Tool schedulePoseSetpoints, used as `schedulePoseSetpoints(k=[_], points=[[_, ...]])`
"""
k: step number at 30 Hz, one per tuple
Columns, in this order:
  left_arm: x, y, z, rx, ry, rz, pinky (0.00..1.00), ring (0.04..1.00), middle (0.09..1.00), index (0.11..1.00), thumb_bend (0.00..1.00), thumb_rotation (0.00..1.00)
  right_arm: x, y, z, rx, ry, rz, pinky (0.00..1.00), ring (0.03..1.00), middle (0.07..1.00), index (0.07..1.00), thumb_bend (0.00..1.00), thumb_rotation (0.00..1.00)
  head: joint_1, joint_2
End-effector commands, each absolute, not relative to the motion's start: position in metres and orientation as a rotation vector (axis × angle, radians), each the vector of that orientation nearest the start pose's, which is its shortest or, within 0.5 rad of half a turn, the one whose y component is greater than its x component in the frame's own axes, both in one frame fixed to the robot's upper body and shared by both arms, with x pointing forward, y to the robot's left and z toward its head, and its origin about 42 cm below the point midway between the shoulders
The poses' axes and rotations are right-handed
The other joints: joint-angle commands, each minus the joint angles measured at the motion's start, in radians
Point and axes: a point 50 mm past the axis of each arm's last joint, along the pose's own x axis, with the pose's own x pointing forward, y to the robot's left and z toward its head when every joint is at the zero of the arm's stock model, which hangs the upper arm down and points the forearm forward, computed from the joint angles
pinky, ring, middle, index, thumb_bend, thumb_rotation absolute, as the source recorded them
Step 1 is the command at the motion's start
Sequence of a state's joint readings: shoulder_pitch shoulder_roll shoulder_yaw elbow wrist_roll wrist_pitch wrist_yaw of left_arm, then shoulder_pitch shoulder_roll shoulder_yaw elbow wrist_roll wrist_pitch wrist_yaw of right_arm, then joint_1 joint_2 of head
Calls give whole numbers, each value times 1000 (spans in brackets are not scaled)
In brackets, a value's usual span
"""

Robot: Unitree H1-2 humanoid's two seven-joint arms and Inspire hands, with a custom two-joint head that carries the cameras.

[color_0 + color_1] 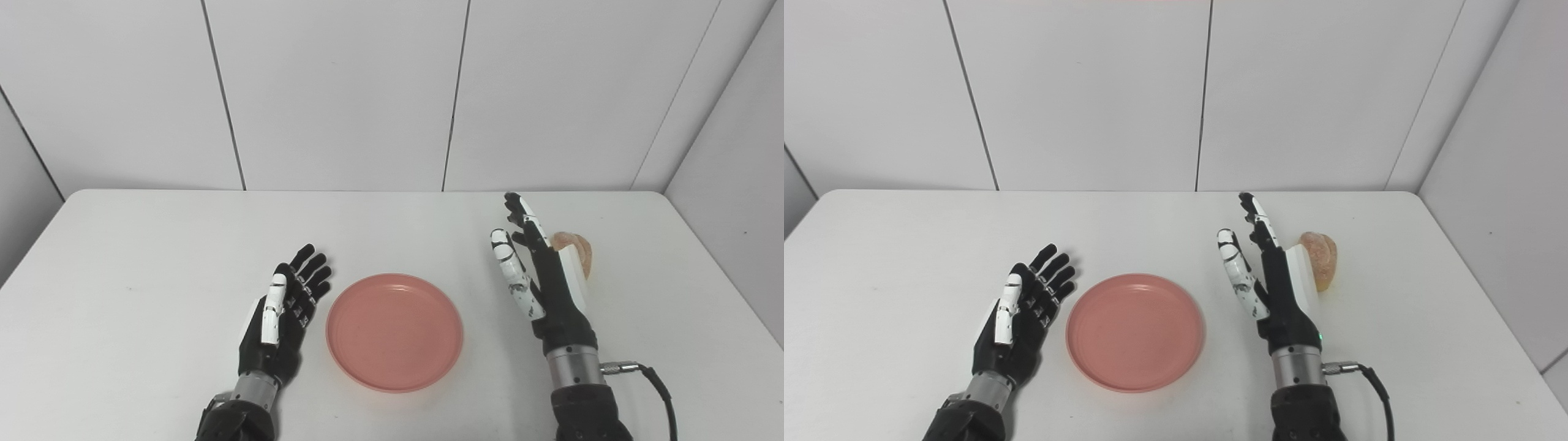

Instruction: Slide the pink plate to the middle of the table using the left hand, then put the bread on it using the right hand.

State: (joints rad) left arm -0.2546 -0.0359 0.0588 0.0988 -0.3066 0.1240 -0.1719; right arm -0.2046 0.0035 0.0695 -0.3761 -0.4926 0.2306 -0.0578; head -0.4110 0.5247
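Observation:
The pink plate [395, 331] lies flat and empty near the middle of the white table [153, 245], toward the front. My left hand [285, 312] is open and empty, palm tilted toward my eyes, just left of the plate's rim and not touching it. My right hand [539, 275] is open, held edge-up with fingers pointing away, right of the plate. The bread [1320, 260], a small tan roll, sits on the table just right of the right hand's back, partly hidden by it in the left eye view [582, 254].
The table's far edge meets a white panelled wall [343, 92]. A wall also stands along the right side [735, 184]. A black cable [658, 383] runs from my right wrist.

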Motion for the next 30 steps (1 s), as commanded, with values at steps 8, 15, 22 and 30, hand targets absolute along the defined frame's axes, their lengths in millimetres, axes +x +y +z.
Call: schedulePoseSetpoints(k=[8,15,22,30], points=[[359,190,125,-366,-22,-243,932,895,892,875,344,1000,333,-207,284,-538,-462,-266,865,890,899,929,530,1000,-33,-38],[358,192,122,-373,-12,-256,943,902,895,881,327,1000,344,-222,293,-631,-422,-362,802,874,901,902,638,951,-76,-69],[361,195,120,-381,-6,-274,962,921,913,896,314,1000,359,-234,300,-719,-388,-447,776,869,906,912,791,823,-110,-82],[362,198,116,-372,5,-284,961,919,912,898,302,1000,375,-241,302,-783,-313,-564,751,858,903,932,890,726,-138,-93]])
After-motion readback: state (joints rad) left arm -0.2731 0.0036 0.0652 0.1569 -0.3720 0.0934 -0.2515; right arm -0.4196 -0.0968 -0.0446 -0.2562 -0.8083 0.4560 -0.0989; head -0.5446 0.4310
